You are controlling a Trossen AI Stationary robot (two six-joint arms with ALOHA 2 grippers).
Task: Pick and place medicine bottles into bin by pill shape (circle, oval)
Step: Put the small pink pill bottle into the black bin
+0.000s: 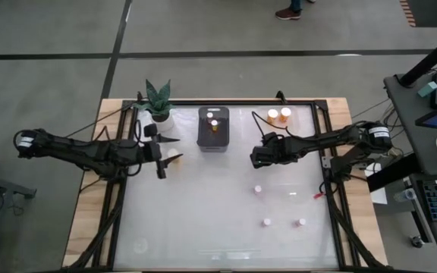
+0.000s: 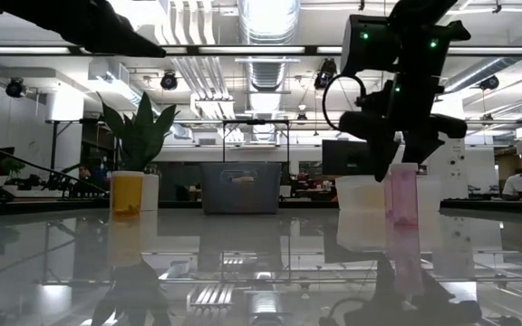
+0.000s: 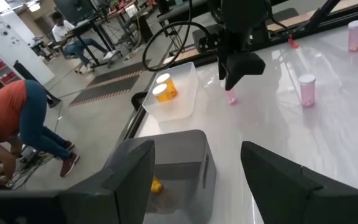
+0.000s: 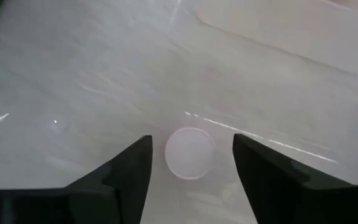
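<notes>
A small pink medicine bottle (image 4: 190,163) with a round white cap stands upright on the white table. My right gripper (image 4: 191,142) points steeply down over it, open, one finger on each side of the cap with a gap at both. From the left wrist view this gripper (image 3: 236,79) hangs just above the bottle (image 3: 231,98). My left gripper (image 3: 197,186) is open and holds nothing, up in the air near the grey bin (image 1: 213,130), which has orange bottles in it. A clear bin (image 1: 279,116) at the far side holds two orange bottles.
Three more small pink bottles (image 1: 258,189) (image 1: 267,222) (image 1: 302,223) stand on the near right part of the table. An orange bottle (image 2: 127,195) stands by the white plant pot (image 1: 160,115) at the far left. People are in the room beyond the table.
</notes>
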